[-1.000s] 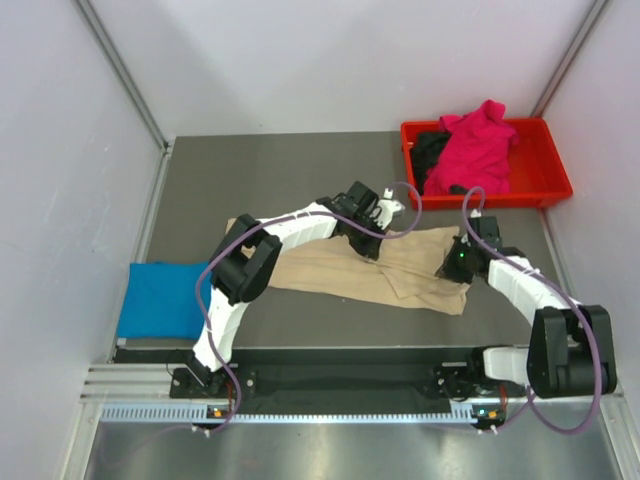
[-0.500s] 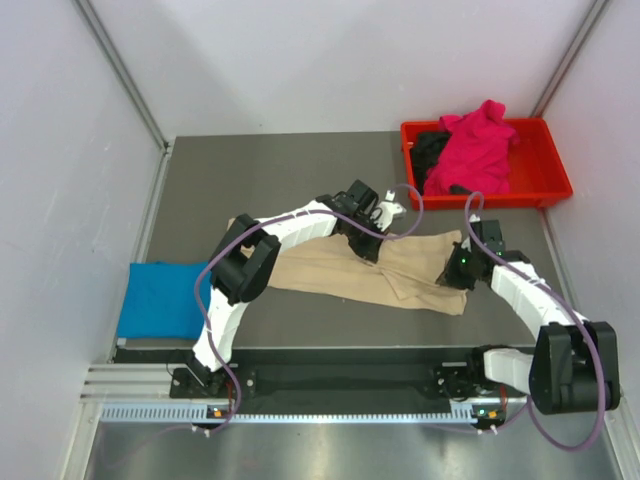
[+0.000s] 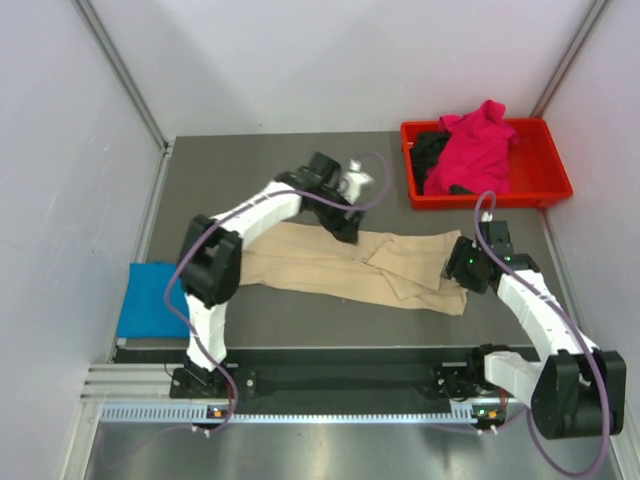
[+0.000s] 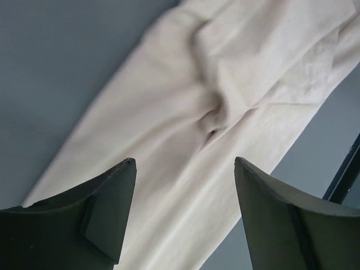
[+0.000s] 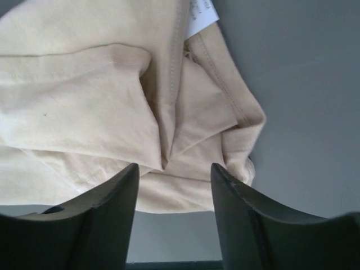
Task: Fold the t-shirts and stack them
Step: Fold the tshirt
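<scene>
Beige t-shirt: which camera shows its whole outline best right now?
Top external. It shows the beige t-shirt entire, lying as one long, creased band. Left wrist catches only a middle stretch with a pucker; right wrist shows just one bunched end with a white label.

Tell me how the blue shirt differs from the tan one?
The blue shirt is folded into a neat rectangle; the tan shirt lies stretched out and wrinkled. The blue shirt sits alone at the left edge of the table; the tan shirt lies in the middle under the open left hand and right hand. Both are outside the red tray.
</scene>
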Controlling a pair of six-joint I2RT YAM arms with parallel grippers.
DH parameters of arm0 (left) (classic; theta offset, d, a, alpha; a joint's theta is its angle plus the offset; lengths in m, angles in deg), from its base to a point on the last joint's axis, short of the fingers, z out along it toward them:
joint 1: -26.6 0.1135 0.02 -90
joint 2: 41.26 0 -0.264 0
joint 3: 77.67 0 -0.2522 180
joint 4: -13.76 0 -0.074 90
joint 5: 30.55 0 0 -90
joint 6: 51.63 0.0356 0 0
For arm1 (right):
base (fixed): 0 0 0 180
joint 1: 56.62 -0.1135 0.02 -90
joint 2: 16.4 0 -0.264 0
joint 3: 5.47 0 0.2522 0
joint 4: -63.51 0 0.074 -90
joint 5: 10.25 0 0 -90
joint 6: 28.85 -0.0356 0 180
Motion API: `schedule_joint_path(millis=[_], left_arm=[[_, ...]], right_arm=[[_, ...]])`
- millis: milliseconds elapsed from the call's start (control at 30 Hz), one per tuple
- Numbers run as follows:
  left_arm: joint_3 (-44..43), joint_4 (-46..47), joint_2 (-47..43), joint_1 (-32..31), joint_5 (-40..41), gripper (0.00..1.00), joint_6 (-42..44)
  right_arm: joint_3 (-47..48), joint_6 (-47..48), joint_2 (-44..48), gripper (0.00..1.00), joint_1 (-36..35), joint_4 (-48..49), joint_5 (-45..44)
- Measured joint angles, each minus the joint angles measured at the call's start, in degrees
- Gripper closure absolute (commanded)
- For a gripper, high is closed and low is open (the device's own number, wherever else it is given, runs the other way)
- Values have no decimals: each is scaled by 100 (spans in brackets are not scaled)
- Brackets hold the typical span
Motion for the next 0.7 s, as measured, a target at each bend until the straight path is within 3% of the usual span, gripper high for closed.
schedule_joint_path(millis=[167,300,500,700], left_arm=[[511,31,-966,1335,315,25,306],[1086,323,-1213,2282,1165,23,643],[1449,577,-758,2850,1937,23,960],[1443,896,-315,3082,2090,23,1104]], right_arm=[[-57,-195,481,36,37,-203,-273],[-337,-437,549,36,109,-175,-437],[-837,-780,450,41,192,85,-529],[-973,-931,162,58,221,590,-551]])
